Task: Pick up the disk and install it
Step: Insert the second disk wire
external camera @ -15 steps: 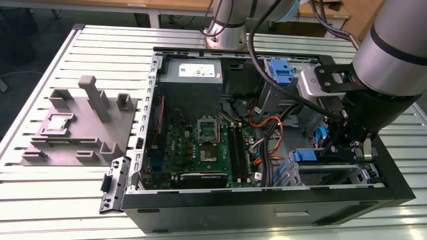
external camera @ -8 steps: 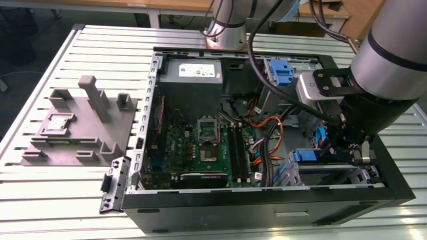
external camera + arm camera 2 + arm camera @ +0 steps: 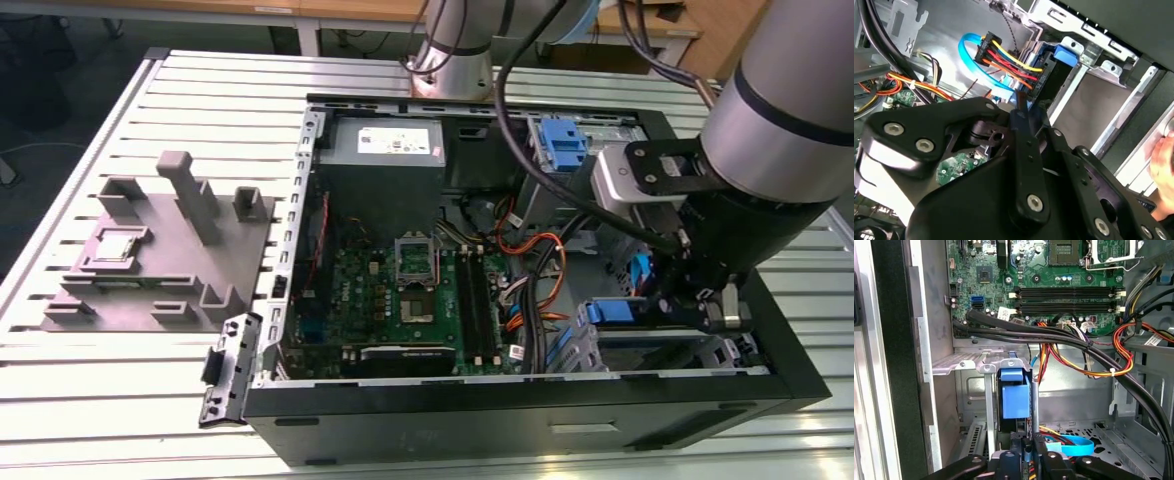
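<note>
The disk (image 3: 1015, 395) stands on edge in the metal drive cage (image 3: 969, 362) at the case's front corner, its blue plastic rail facing the first wrist view. In the exterior view that blue rail (image 3: 621, 312) shows just beside my gripper (image 3: 707, 310), which reaches down into the case from the exterior view's right. In the second wrist view the fingers (image 3: 1024, 150) converge on the disk's dark near end (image 3: 1054, 70), beside a plug with yellow, red and black wires. In the first wrist view my gripper (image 3: 1027, 447) is pinched narrow right under the disk.
The open computer case (image 3: 534, 400) lies on a slatted table, holding a green motherboard (image 3: 414, 300), a grey power-supply box (image 3: 387, 142) and thick black cables (image 3: 1079, 345) beside the cage. A grey fixture block (image 3: 160, 250) stands outside. A hand (image 3: 1161, 160) rests at the case edge.
</note>
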